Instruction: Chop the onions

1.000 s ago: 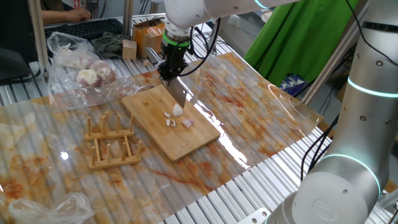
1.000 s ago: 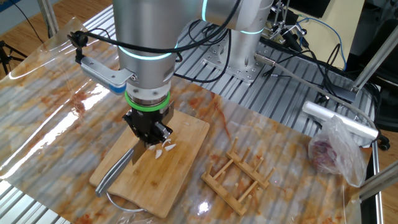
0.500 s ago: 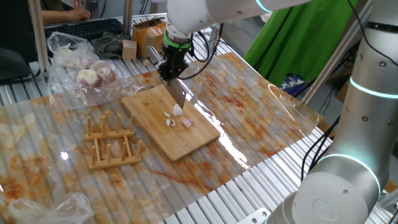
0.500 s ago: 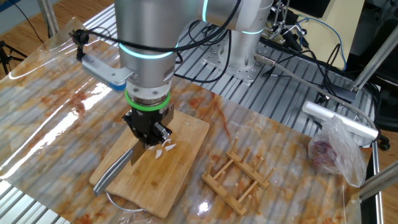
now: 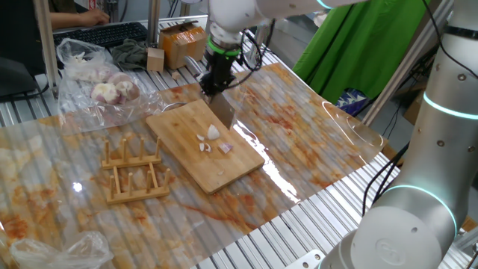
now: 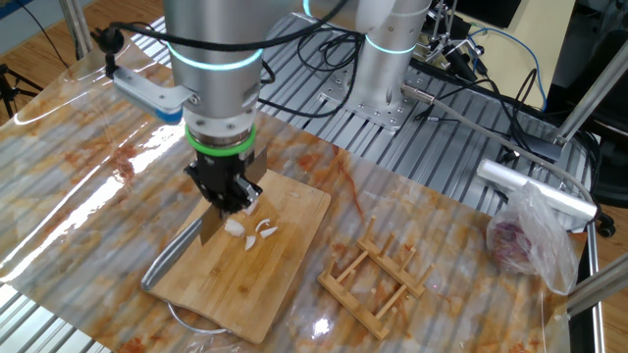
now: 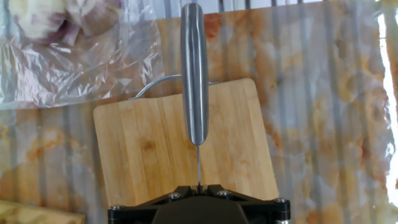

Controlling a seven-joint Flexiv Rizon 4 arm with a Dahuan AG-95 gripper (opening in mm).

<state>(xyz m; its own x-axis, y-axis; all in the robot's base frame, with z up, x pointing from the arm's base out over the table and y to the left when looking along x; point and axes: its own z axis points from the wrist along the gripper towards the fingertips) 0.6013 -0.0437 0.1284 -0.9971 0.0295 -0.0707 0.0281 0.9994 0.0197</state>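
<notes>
I see the table [image 5: 314,149] under a clear, orange-stained plastic sheet. My arm [image 6: 211,59] stands over the bamboo cutting board [image 5: 187,153], which lies at the middle of the table. Beside the board sits a wooden slotted rack [image 5: 134,172]. At the far edge lies a clear plastic bag [image 5: 93,78] with whole pinkish bulbs inside.

The gripper [image 6: 224,191] hangs over the board's edge, fingers closed on a knife [image 6: 177,257]. The blade runs up between the fingers; the steel handle [image 7: 194,74] sticks out past them, lying across the board in the hand view. From the other fixed view, the handle slopes down toward the board's outer edge. I cannot tell whether the blade touches the wood.

The onions [image 5: 213,140] lie on the board as a small cluster of pale pieces near its middle, just beside the blade and apart from it. In the other fixed view they [image 6: 250,233] sit right below the gripper.
</notes>
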